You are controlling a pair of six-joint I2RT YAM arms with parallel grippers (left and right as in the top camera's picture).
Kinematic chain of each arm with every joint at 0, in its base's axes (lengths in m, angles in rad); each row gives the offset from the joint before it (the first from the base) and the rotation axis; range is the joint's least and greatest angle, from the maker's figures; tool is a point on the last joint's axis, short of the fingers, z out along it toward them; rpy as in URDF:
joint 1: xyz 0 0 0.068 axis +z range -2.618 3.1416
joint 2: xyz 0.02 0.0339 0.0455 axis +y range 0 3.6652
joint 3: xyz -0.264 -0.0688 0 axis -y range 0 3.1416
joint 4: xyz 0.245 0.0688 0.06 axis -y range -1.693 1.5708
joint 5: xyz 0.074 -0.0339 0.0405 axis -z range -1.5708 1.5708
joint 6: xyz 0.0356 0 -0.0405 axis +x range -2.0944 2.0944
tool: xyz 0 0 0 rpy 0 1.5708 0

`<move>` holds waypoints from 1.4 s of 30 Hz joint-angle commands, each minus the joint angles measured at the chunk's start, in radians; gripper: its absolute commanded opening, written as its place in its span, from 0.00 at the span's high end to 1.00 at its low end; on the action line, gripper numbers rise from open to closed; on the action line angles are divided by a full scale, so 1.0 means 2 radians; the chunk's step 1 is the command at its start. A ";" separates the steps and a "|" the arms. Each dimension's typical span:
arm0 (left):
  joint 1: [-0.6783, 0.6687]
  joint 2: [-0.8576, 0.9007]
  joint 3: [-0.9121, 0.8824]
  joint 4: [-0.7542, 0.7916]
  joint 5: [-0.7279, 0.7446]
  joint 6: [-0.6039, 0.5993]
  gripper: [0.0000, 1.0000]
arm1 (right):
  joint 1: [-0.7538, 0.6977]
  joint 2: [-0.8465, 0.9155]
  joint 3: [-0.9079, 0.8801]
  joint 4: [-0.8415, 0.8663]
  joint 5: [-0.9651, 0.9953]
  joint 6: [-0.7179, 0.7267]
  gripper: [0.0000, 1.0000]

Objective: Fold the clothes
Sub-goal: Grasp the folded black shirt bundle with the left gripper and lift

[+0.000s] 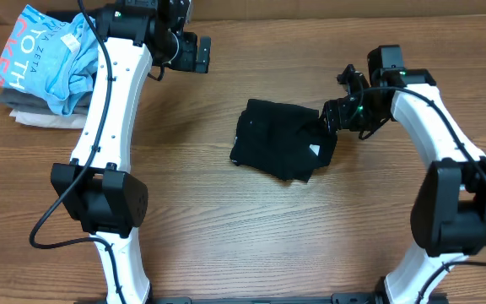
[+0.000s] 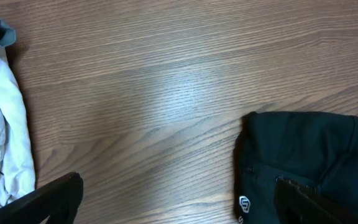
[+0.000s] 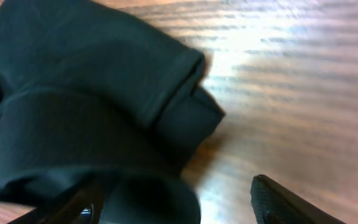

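Note:
The black garment (image 1: 278, 139) lies folded into a compact bundle in the middle of the table, with a small white tag (image 1: 315, 149) near its right edge. In the left wrist view (image 2: 303, 155) its white logo (image 2: 245, 204) shows. My right gripper (image 1: 332, 118) is open at the bundle's right edge. In the right wrist view (image 3: 176, 199) a rolled fold of the garment (image 3: 86, 93) lies partly between the fingers, against the left one. My left gripper (image 1: 194, 52) is open and empty, at the far side of the table, apart from the garment, and shows in its own view (image 2: 178, 186).
A light blue shirt with pink-and-white lettering (image 1: 45, 55) lies on top of grey and beige folded garments (image 1: 32, 114) at the far left corner. A pale garment edge (image 2: 2, 130) shows at the left of the left wrist view.

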 commanded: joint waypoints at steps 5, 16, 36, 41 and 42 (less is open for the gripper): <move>0.002 0.002 -0.002 0.002 0.002 0.012 0.00 | 0.003 0.049 0.004 0.066 -0.042 -0.027 0.47; 0.002 0.002 -0.002 0.003 -0.010 0.012 0.00 | -0.051 0.050 0.014 0.074 -0.025 0.058 0.96; -0.082 0.002 -0.003 -0.055 0.036 0.126 0.00 | -0.142 0.032 0.106 -0.094 -0.075 0.083 0.00; -0.168 0.002 -0.041 -0.033 0.029 0.206 0.00 | -0.184 0.032 0.124 -0.111 -0.074 0.083 0.00; -0.181 0.002 -0.051 -0.023 0.030 0.211 0.00 | -0.190 0.032 0.123 -0.114 -0.072 0.083 0.00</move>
